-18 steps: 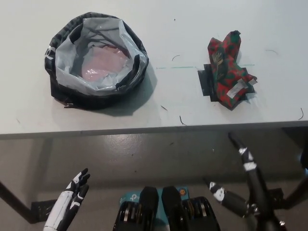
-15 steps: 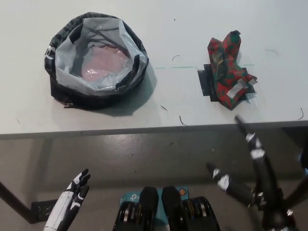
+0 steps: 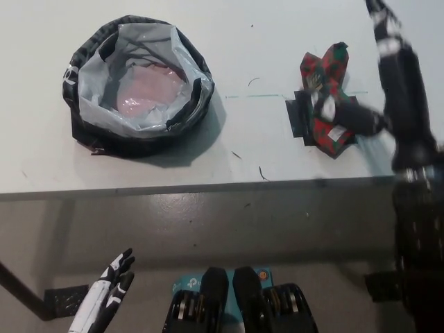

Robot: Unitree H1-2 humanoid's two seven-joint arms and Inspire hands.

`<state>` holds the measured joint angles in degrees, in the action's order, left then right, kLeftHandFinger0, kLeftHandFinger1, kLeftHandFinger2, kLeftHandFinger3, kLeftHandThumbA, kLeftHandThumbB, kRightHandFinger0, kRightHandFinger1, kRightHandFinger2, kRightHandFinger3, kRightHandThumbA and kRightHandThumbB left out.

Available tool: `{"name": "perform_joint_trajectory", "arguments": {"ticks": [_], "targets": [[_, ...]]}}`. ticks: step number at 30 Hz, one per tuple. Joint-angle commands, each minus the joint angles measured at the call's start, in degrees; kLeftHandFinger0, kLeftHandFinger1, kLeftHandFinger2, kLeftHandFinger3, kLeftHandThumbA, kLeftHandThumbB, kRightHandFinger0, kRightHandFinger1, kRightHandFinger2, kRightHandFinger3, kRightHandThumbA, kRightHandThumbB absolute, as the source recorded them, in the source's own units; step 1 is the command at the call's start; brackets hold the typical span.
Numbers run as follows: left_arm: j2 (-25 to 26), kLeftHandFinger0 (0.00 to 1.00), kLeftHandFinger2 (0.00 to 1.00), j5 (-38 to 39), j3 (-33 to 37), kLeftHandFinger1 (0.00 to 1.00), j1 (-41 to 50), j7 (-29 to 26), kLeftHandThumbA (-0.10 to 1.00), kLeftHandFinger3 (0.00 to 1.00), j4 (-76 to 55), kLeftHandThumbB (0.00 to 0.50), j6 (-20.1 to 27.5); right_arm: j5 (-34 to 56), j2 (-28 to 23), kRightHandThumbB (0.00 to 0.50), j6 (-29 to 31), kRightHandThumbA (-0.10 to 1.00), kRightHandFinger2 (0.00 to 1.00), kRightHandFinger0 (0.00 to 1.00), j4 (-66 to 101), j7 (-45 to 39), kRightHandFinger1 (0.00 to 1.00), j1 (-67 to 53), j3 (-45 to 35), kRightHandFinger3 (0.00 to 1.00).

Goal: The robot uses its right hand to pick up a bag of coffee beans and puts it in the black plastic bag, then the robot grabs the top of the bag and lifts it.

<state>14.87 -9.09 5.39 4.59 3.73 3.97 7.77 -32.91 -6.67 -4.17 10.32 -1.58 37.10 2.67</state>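
A: R hand (image 3: 388, 83) over the beans (image 3: 328, 100) near table's (image 3: 263, 41) right edge; fingers spread, holding nothing.

B: Risks?

A: Beans look crumpled, floppy, red-green pattern, lying on a dark patch. My read: fingers could pinch just a fold so it slips, or shove it off the front edge.

B: Bag?

A: Bag (image 3: 135, 87) toward the table's left, well apart, mouth open, pale lining, something pinkish inside.

B: L hand?

A: L hand (image 3: 111, 298) idle below the front edge, fingers straight, empty.
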Motion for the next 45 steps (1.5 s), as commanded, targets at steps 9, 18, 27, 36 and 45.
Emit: {"name": "perform_joint_trajectory", "arguments": {"ticks": [9, 18, 27, 36, 45], "targets": [[0.56, 1.0, 1.0, -3.05, 0.54, 1.0, 0.92, -0.53, 1.0, 1.0, -2.09, 0.195, 4.45, -5.53, -1.83, 0.347, -19.44, 0.95, 1.0, 1.0, -36.86, 4.59, 1.0, 26.92, -0.16, 1.0], [0.71, 1.0, 1.0, -3.81, 0.14, 1.0, 0.18, -0.42, 1.0, 1.0, -2.68, 0.19, 3.54, -1.83, -1.68, 0.344, -18.7, 0.96, 1.0, 1.0, -59.16, 10.05, 1.0, 35.08, -0.06, 1.0], [0.31, 1.0, 1.0, -3.73, -0.07, 1.0, 1.36, -0.55, 1.0, 1.0, -2.71, 0.204, 4.42, 2.18, -0.26, 0.369, -15.96, 0.93, 1.0, 1.0, -68.21, 12.78, 1.0, 33.16, -0.23, 1.0], [0.88, 1.0, 1.0, -4.08, -0.16, 1.0, 0.62, 0.1, 1.0, 1.0, -3.22, 0.172, 3.82, 5.51, 1.36, 0.388, -15.16, 0.97, 1.0, 1.0, -71.87, 14.48, 1.0, 31.89, -0.44, 1.0], [1.04, 1.0, 1.0, -4.71, -0.48, 1.0, -0.57, -0.24, 1.0, 1.0, -3.38, 0.174, 4.05, 6.76, 3.96, 0.368, -18.73, 1.0, 1.0, 1.0, -70.44, 13.15, 1.0, 29.74, 1.35, 1.0]]}}
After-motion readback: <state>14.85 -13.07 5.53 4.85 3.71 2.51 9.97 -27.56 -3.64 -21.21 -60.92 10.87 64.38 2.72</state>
